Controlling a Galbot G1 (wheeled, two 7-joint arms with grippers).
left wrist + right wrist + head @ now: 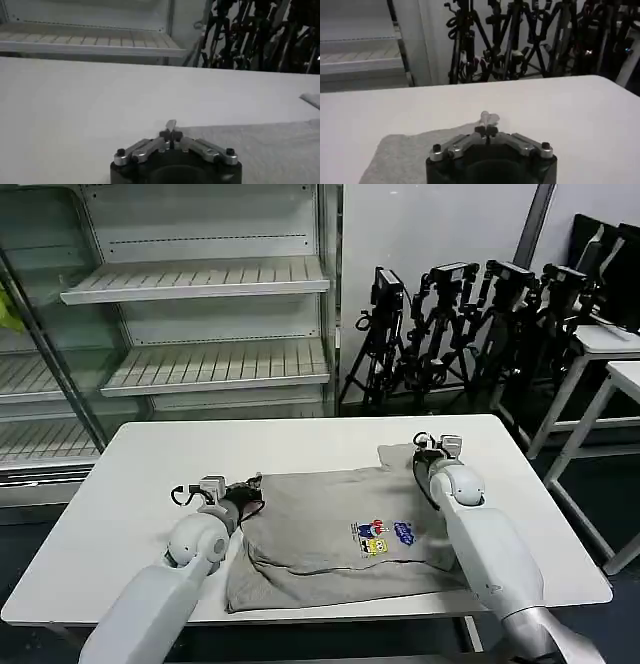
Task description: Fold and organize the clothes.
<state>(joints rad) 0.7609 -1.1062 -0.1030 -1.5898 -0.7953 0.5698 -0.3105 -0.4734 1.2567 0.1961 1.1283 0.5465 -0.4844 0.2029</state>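
The light grey T-shirt lies on the white table, front up, with its multicoloured chest print towards the right. My left gripper sits low at the shirt's far left corner, shut, with the cloth edge running off from its closed tips. At the shirt's far right corner by the sleeve, my right gripper is also shut. A small pale tuft of cloth pokes out between its tips, and the grey fabric spreads to the left of it.
Bare table top stretches beyond both grippers to the far edge. An open white shelving unit stands behind the table. Black tripods are clustered at the back right, and other white tables stand to the right.
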